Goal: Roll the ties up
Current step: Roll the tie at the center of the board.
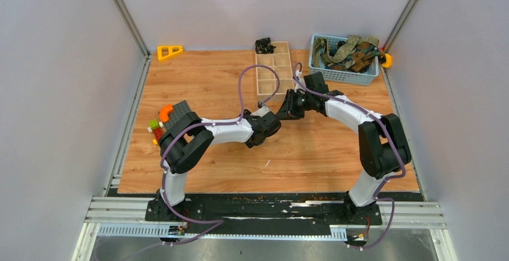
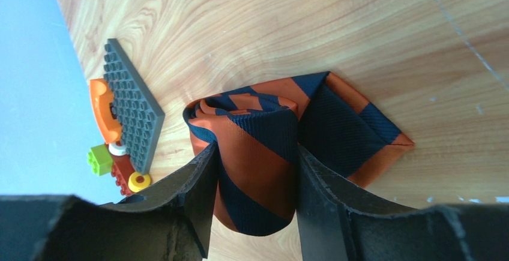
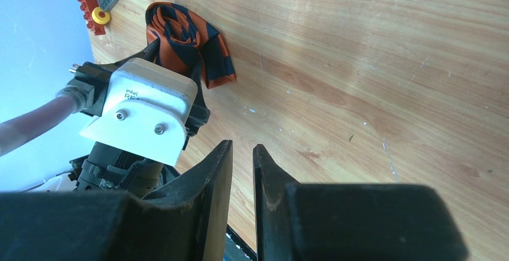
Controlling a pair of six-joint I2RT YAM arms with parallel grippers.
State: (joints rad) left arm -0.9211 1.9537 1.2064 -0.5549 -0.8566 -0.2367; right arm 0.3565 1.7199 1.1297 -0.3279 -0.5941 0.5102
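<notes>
Left wrist view gives us the clearest look. The tie (image 2: 264, 123), orange with navy stripes, lies on the table (image 2: 360, 33) coiled into a loose roll, and its pointed end lies flat at 3 o'clock of the coil. The left gripper (image 2: 255, 153) straddles the roll with one finger against each side, so we read it as holding the tie at a medium width. At 9 o'clock of the roll, well apart, sit the bricks (image 2: 129, 117): a grey studded plate with orange, green, red and yellow pieces beside it.

From the right wrist we see the right gripper (image 3: 242, 147) over bare wood, with only a narrow gap between its fingers and nothing in it. The roll and the left gripper lie at 11 o'clock of it, apart from it.

From the top camera the two wrists meet near the table's middle, and the roll is hidden under the left one. The basket (image 1: 342, 76) at the table's 1 o'clock corner holds the other ties (image 1: 351, 51), olive and brown, in a heap. A wooden tray (image 1: 258, 72) with compartments stands at 12 o'clock, near the basket.
</notes>
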